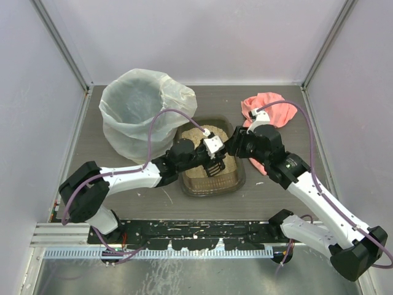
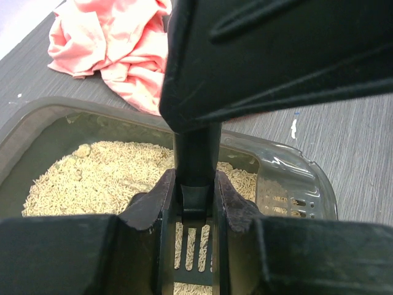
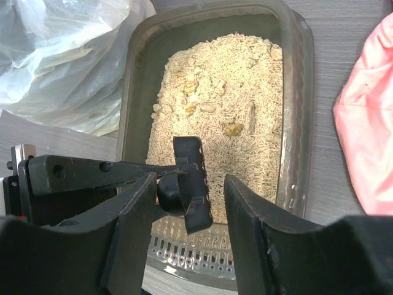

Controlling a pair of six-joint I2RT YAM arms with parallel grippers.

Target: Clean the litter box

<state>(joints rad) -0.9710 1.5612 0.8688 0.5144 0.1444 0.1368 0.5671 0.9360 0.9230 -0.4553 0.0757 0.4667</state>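
Observation:
The litter box point(image 1: 239, 178) is a dark translucent tray of tan litter with several clumps, in mid-table. It also shows in the left wrist view point(image 2: 37, 110) and the right wrist view point(image 3: 295, 123). My left gripper point(image 1: 207, 157) point(image 2: 195, 184) is shut on the handle of the small black slotted scoop point(image 1: 215, 167) point(image 2: 193, 276), holding it on edge just above the litter. My right gripper point(image 1: 229, 150) point(image 3: 190, 184) is open over the box's near half. The scoop point(image 3: 190, 153) sits between its fingers, and I see no contact with them.
A tall bin lined with a translucent white bag point(image 1: 138, 117) point(image 3: 61, 55) stands left of the box, touching it. A crumpled pink cloth point(image 1: 270, 110) point(image 2: 110, 43) point(image 3: 368, 123) lies right of the box. Grey walls enclose the table on three sides.

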